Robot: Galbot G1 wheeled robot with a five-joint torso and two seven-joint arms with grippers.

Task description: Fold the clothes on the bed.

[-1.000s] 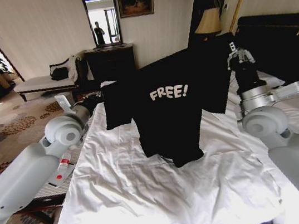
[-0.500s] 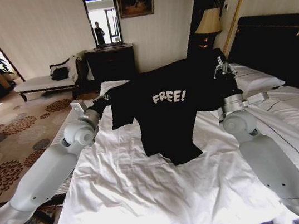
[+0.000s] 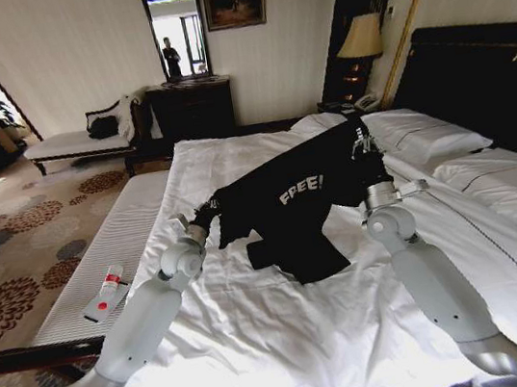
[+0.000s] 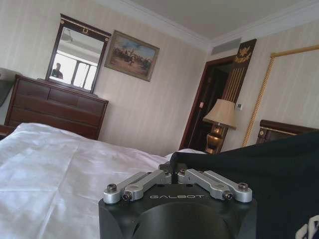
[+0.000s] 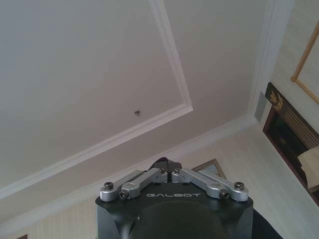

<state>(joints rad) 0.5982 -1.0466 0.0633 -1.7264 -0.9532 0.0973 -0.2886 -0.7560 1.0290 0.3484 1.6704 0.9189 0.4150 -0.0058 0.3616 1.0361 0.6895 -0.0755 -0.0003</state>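
The black T-shirt (image 3: 302, 208) hung low over the middle of the bed (image 3: 261, 339). It was stretched between the two arms. Its bottom part lay crumpled on the white sheet. The white word "FREE!" was on its chest and faced the robot.

The left pincer (image 3: 208, 208) was near the left edge of the bed. It was closed tight on the shirt's left side, at the sleeve. In the left wrist view the left pincer (image 4: 172, 169) had its fingers pressed together. The black cloth (image 4: 259, 174) came out from between them and spread to one side.

The right pincer (image 3: 361, 142) was farther up the bed, toward the pillows (image 3: 431, 143) at the head end. It held the shirt's other side a little higher than the left one did, so the shirt sloped down toward the left. In the right wrist view the right pincer (image 5: 167, 165) pointed up at the ceiling. Its fingers were closed with a small dark bit of cloth between the tips.

A white bench (image 3: 113, 264) stood along the left edge of the bed. A small white-and-red tube (image 3: 110, 285) lay on it, well apart from the shirt.
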